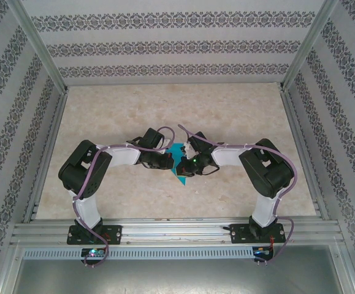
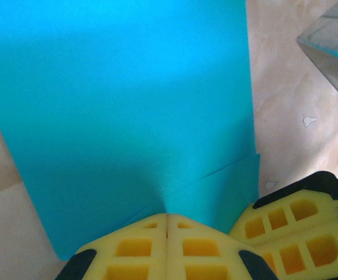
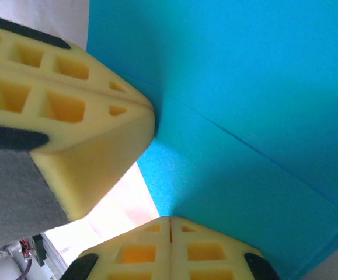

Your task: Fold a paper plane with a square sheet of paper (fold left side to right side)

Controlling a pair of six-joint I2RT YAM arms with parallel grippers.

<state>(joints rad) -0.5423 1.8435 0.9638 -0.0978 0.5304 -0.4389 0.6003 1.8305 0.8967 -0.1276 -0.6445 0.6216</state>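
The square sheet of paper (image 1: 178,160) is turquoise-blue and sits between the two grippers at the middle of the table, with a pointed corner toward the near edge. My left gripper (image 1: 165,162) is shut on its left side. In the left wrist view the yellow jaws (image 2: 167,220) meet on the paper (image 2: 128,105), which puckers at the pinch and shows a diagonal crease. My right gripper (image 1: 190,164) is shut on the paper's left side too, near the pointed corner. The right wrist view shows its jaws (image 3: 170,221) closed on the paper (image 3: 244,87), with the left gripper's fingers (image 3: 69,105) close by.
The beige marble-patterned tabletop (image 1: 165,104) has open room behind and to both sides. Patterned walls and metal frame posts (image 1: 42,61) enclose it. The right gripper's fingers (image 2: 297,227) sit right next to the left jaws.
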